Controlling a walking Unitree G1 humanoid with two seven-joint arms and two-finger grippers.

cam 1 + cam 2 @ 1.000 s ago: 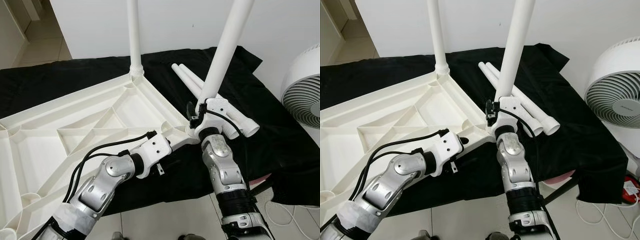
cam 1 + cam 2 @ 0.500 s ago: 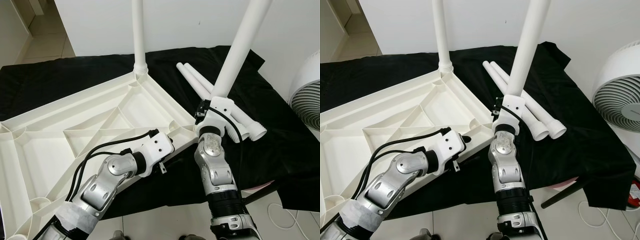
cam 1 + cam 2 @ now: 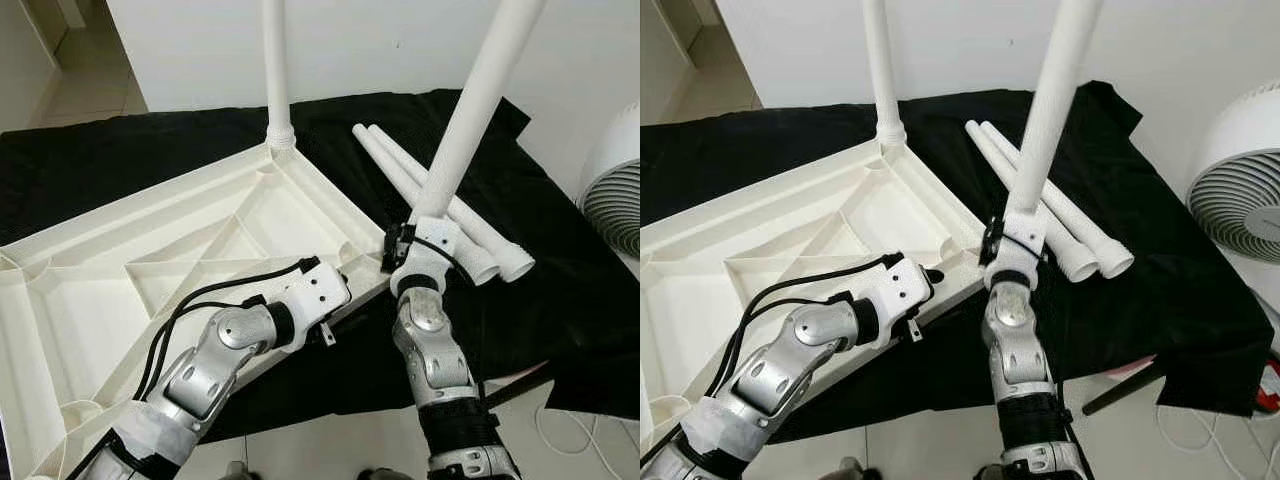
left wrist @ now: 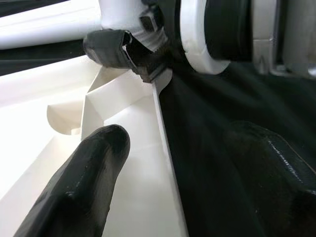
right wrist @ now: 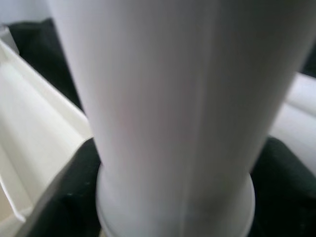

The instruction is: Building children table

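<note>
Upturned white tabletop (image 3: 150, 260) fills left of frame on black-draped bench (image 3: 560, 270). Right end effector (image 3: 415, 235) clenched on table leg (image 3: 475, 110), slanting to upper right, at tabletop's near corner (spare legs (image 3: 480, 245) just beside). Left end effector (image 4: 163, 163) released, fingers astride tabletop's edge.

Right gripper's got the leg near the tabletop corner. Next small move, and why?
Probably tilt the leg upright over the near corner socket, then push it in. The right gripper holds it leaning, while the fitted leg stands straight. The left gripper straddles the tabletop edge, not gripping it.
</note>
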